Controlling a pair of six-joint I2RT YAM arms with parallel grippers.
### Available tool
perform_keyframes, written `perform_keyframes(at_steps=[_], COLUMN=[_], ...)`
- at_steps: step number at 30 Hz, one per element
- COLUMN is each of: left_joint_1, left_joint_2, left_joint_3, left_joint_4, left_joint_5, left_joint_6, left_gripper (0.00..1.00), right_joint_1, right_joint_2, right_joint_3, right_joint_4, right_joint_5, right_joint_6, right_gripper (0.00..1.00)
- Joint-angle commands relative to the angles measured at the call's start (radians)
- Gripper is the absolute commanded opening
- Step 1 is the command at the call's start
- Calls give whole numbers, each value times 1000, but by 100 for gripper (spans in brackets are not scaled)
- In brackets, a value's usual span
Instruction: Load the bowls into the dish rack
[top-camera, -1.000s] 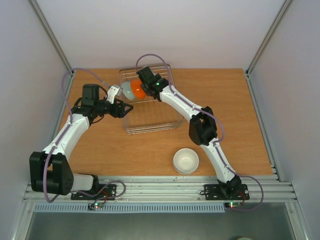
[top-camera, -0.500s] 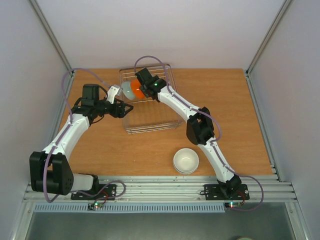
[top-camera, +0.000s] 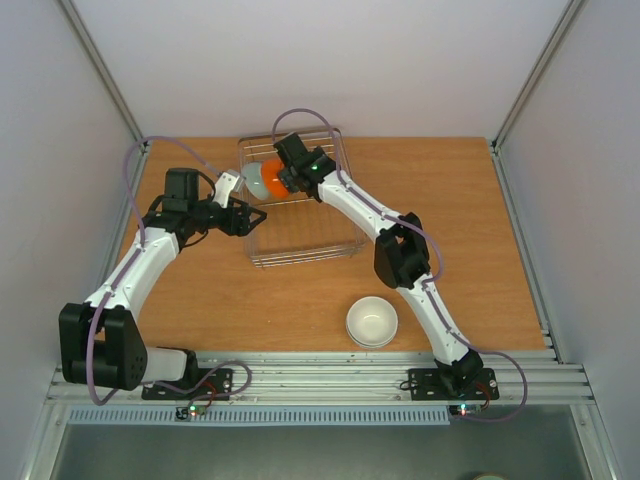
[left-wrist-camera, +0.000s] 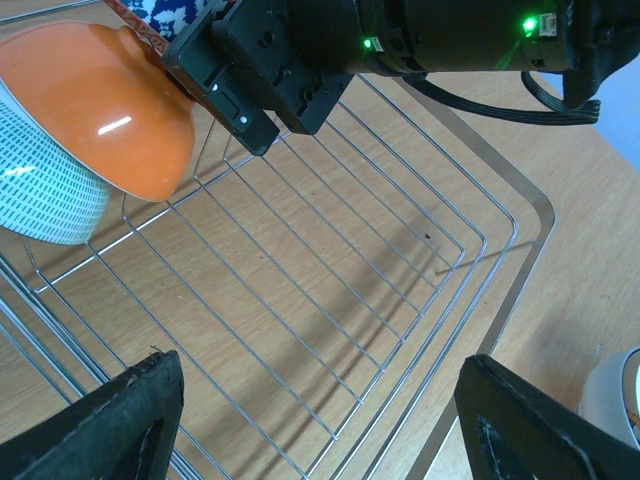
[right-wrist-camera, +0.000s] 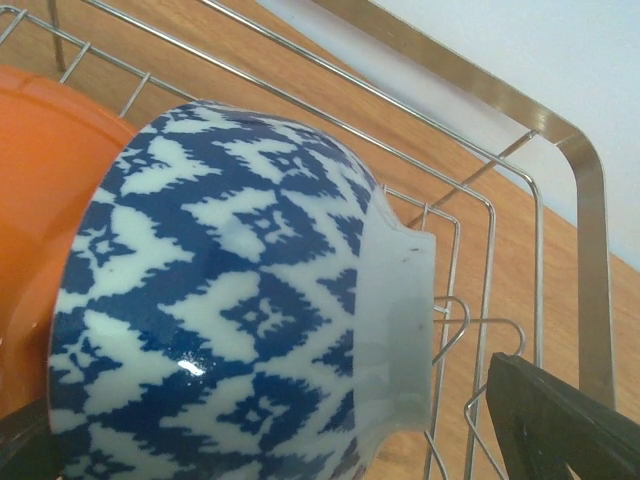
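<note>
Nearest the arms' bases, well on the near side of the dish rack, two pale bowls sit stacked on the table, not yet loaded.

At the rack's left rim the left gripper hangs with its jaws spread wide and nothing between them. It has not shifted over the last second.

The change is at the rack's far left end. There the right gripper has been at the patterned bowl, and its jaws have just widened. In the right wrist view, the one finger that shows clearly now stands apart from the bowl's foot, with rack wire visible in the gap. The other finger is mostly hidden under the bowl. I judge the bowl let go, not gripped.

It stands on edge against the orange bowl, which in turn leans on the pale blue-green bowl. All three are in a row inside the rack.

This would make the third bowl placed. If it stays upright when the arm backs out, the stacked pair comes next.
</note>
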Motion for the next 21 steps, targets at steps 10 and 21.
perform_keyframes(at_steps=[10,21], left_joint_1=[-1,-2], left_joint_2=[-13,-13], left_joint_3=[9,6], left_joint_4=[8,12], left_joint_5=[16,17], left_joint_6=[23,23], left_gripper=[75,75], right_joint_1=[9,14], right_joint_2=[-79,-179], right_joint_3=[-149,-268], right_joint_4=[88,147], right_joint_5=[-61,-77], right_joint_6=[2,9], right_gripper=[98,98])
